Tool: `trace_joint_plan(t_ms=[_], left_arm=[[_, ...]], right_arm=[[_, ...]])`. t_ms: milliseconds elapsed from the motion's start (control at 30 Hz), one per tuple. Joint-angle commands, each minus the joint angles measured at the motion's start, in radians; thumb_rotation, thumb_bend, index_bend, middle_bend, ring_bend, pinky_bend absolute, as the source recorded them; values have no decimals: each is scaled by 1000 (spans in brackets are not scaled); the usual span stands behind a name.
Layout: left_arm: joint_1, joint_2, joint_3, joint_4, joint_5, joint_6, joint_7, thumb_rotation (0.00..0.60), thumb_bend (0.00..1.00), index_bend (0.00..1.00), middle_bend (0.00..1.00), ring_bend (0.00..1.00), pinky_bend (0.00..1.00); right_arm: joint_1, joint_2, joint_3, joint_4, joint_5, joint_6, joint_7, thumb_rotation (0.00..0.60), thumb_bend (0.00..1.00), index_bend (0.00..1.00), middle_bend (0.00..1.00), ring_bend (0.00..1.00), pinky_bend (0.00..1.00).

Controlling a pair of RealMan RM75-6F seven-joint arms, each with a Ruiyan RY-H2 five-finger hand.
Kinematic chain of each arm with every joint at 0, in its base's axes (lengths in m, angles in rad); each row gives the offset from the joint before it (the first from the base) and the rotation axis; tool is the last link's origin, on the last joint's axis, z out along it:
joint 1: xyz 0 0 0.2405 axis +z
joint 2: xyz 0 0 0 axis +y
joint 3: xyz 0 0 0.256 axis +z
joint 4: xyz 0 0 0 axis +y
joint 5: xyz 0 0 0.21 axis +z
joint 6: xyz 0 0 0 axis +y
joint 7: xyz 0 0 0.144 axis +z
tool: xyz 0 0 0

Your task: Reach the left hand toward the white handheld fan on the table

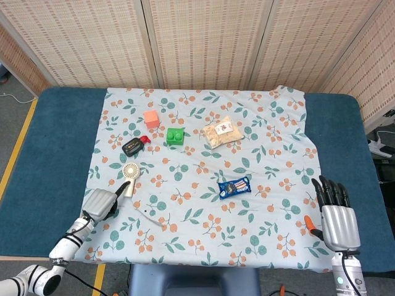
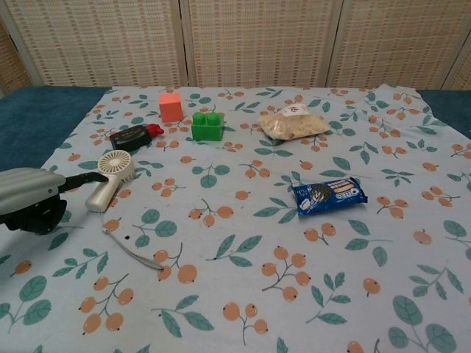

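The white handheld fan [image 1: 129,175] [image 2: 112,176] lies flat on the floral cloth at the left, with its round head away from me and its handle towards me. My left hand [image 1: 101,202] [image 2: 29,198] rests low on the cloth just left of and nearer than the fan. It holds nothing. One dark finger [image 2: 87,179] stretches out to just short of the fan's head, and the other fingers look curled under. My right hand [image 1: 336,219] hovers at the table's near right with its fingers straight and apart. It is empty and shows only in the head view.
A black and red gadget [image 1: 133,146], a pink cube [image 1: 150,118] and a green brick [image 1: 175,136] lie beyond the fan. A snack bag [image 1: 222,132] and a blue cookie pack [image 1: 234,187] lie towards the middle. A thin white strap [image 2: 132,251] lies nearer than the fan.
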Motion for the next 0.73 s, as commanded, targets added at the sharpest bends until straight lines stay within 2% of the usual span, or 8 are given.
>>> trace_joint_plan(t_ms=[33,167,333,367,433,500,600,733], left_arm=[[29,20,-10,-11,150,217,-112,600,985,0,935,866,983],[67,67,-1,-56,234,373,-145,600,964,0,933,860,979],[167,174,66,-174,287,498,-43,600,852,0,851,778,914],[204,201,91,-206,293,530,-13,600,793,0,782,709,854],[279,240,134,-245,285,588,31,600,610,0,437,355,562],[302,248,142,-253,278,606,42,600,530,0,225,151,393],[354,260,156,-263,262,654,43,600,459,0,37,5,217],[401,311,160,-301,251,702,-4,600,434,0,0,0,164]], right_arm=[[-3,0,-6,-9,-15,8,-6,600,185,0,0,0,0],[-6,0,-13,-22,-39,15,-16,600,185,0,0,0,0],[-9,2,-19,-33,-66,22,-21,600,185,0,0,0,0],[-11,4,-21,-36,-72,25,-21,600,185,0,0,0,0],[-15,7,-23,-42,-85,32,-22,600,186,0,0,0,0],[-16,9,-24,-44,-88,34,-22,600,186,0,0,0,0],[-20,11,-24,-47,-95,39,-21,600,185,0,0,0,0],[-26,20,-23,-53,-111,50,0,600,185,0,0,0,0]])
